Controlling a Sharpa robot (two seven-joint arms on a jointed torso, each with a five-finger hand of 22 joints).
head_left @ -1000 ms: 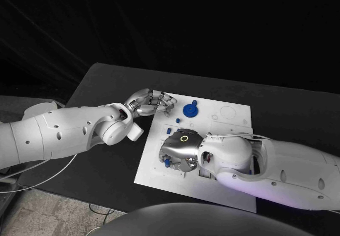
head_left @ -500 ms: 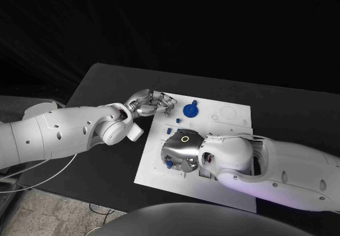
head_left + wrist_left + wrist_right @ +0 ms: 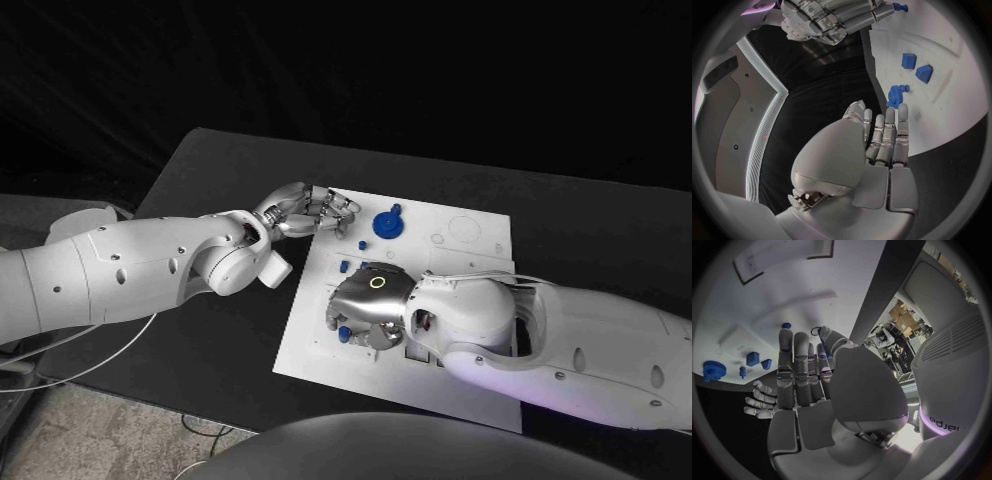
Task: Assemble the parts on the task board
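Mid-assembly, by the look of it. Right hand (image 3: 368,310) low over the near left part of the board (image 3: 476,265), fingers curled around a small blue part (image 3: 343,337); whether truly gripped or only touched, cannot tell. Left hand (image 3: 307,211) at the board's far left corner, fingers loosely bent, holding nothing, just beside the blue gear (image 3: 388,223). Two small blue blocks (image 3: 915,66) lying loose mid-board. Next, probably: firm up the pinch on the part, lift straight, line up with its seat before pressing down.
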